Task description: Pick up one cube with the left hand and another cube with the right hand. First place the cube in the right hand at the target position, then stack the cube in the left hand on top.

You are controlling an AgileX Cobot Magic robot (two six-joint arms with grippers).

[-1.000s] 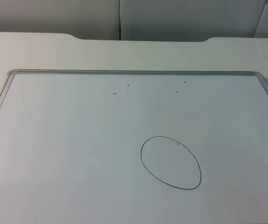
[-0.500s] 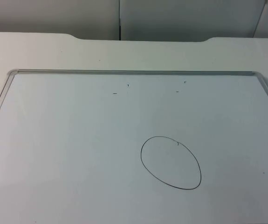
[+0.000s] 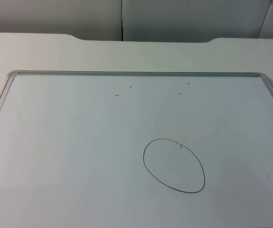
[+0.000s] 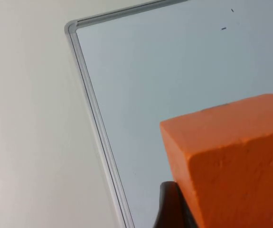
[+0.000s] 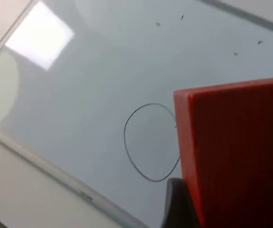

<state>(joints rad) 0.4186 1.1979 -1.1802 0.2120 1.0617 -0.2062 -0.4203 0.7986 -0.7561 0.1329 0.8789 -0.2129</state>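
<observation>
— Status of the cubes?
— Red cube [image 5: 236, 152] clenched in the right pincer [image 5: 193, 209], aloft beside the drawn ring [image 3: 174, 165]. Orange cube [image 4: 231, 161] clenched in the left pincer [image 4: 183, 211], above the whiteboard [image 3: 70, 142] corner on the bench [image 3: 41, 52].
— Step in hand?
— Judged: both picked; next, lower red squarely inside the ring.

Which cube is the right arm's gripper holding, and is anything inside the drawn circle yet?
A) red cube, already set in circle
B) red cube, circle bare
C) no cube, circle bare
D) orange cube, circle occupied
B: the right wrist view shows the red foam cube against the right gripper's fingers, and the hand-drawn black circle on the whiteboard has nothing inside it.
</observation>
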